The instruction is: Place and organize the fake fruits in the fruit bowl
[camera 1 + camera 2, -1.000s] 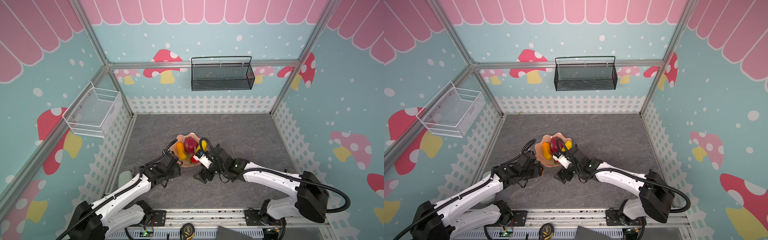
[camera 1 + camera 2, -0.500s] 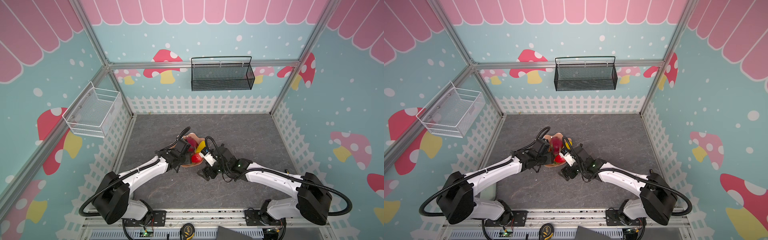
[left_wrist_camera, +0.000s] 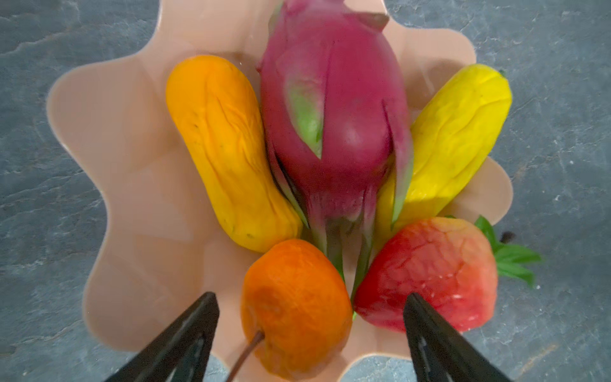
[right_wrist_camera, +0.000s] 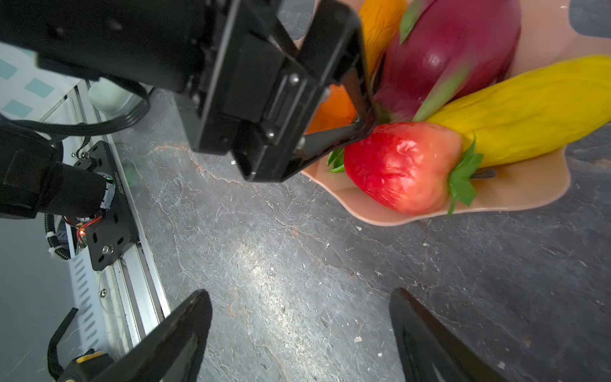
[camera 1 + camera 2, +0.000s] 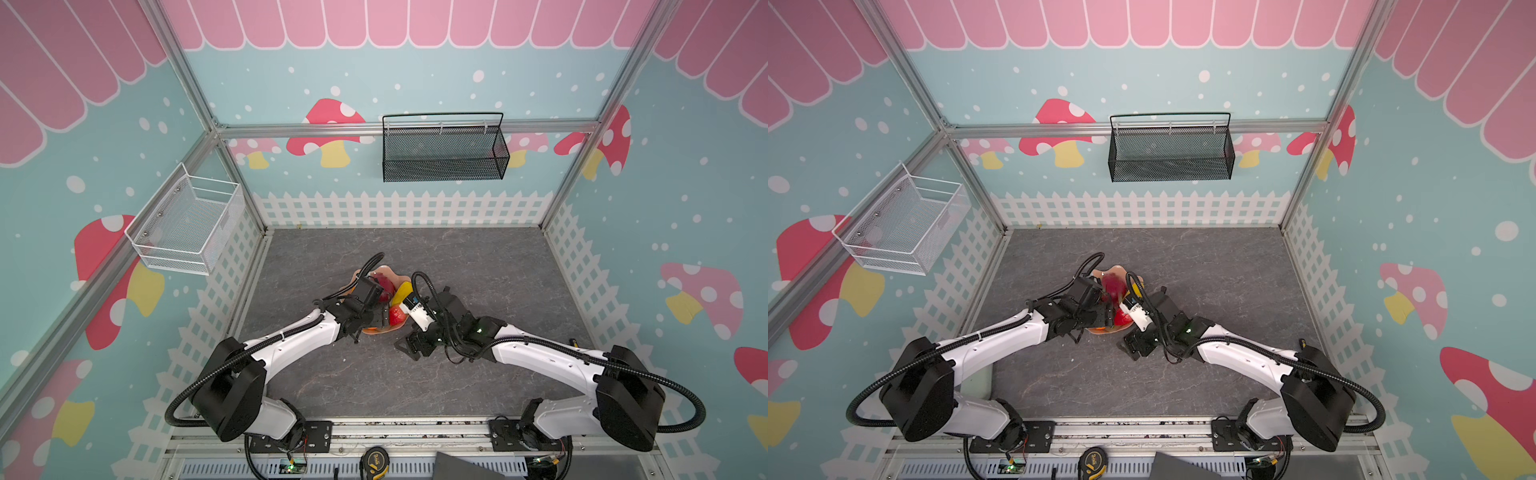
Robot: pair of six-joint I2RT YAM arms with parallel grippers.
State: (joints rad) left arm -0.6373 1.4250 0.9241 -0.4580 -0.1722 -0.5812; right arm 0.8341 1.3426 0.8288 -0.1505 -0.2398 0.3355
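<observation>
Five fruits all lie in the fruit bowl (image 3: pixel 115 132), mid-counter (image 3: pixel 33 198): dragon fruit (image 3: pixel 334 115) in the centre, mango (image 3: pixel 224 148) and yellow bumpy fruit (image 3: pixel 456 139) flanking it, small orange (image 3: pixel 294 307) and strawberry (image 3: pixel 429 274) at its stem end, near the rim. So placing looks done; the step in hand reads as organizing and backing off.

Left jaws stand wide, gripping nothing, straddling the small orange. Right jaws are also wide and empty, low over bare counter just beside the bowl.

Next move, prob.: lift the left arm straight up and clear w/o clipping orange or strawberry. Maybe nudge the strawberry inward, since its leaves overhang the rim.

Hard to see: in both top views the arms cover most of the bowl, so mango and orange barely show. Can't tell if one left fingertip touches the strawberry; the right wrist view puts it v. close. Orange's stem is cut off by the frame edge, and the dragon fruit's far tip is blurred.
</observation>
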